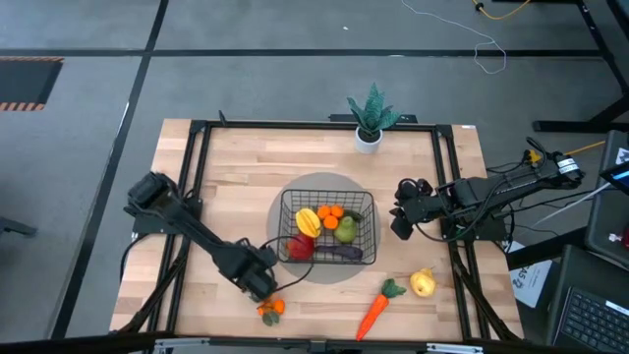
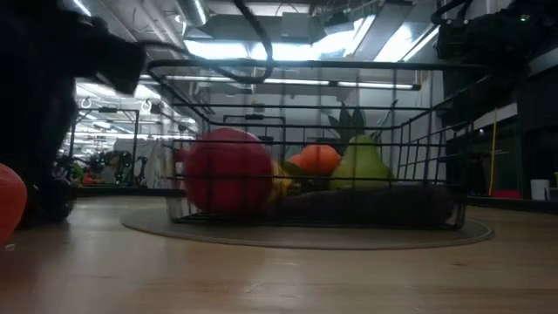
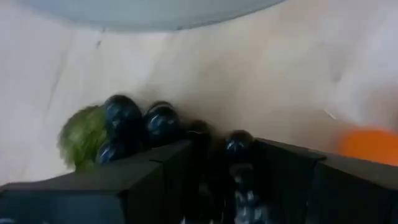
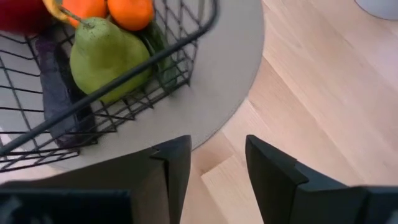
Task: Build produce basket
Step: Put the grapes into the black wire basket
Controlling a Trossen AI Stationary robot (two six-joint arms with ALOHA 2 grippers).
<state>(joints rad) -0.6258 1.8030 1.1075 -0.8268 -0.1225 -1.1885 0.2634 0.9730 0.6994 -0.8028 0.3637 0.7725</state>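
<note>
The black wire basket (image 1: 366,202) stands on a round grey mat at mid-table. It holds a red apple (image 1: 300,247), a yellow squash (image 1: 308,221), oranges (image 1: 330,210), a green pear (image 1: 346,231) and a dark purple vegetable (image 1: 341,254). My left gripper (image 1: 260,288) is low at the near edge, part open around the black grapes (image 3: 134,124), which have a green leaf. A small bunch of oranges lies beside them. My right gripper (image 1: 401,222) hovers right of the basket, open and empty. My left gripper has part of the grape bunch (image 3: 239,148) between its two fingers (image 3: 155,177), coming from above and pointing almost straight down. The rest of the bunch and its leaf (image 3: 81,137) stick out past the fingertips, close to the tabletop. I cannot tell whether the bunch is lifted clear.
An orange carrot (image 1: 373,313) and a yellow pear (image 1: 423,284) lie on the wood near the front right. A potted green plant (image 1: 371,120) stands at the far edge. A black frame (image 1: 192,177) runs round the table.
</note>
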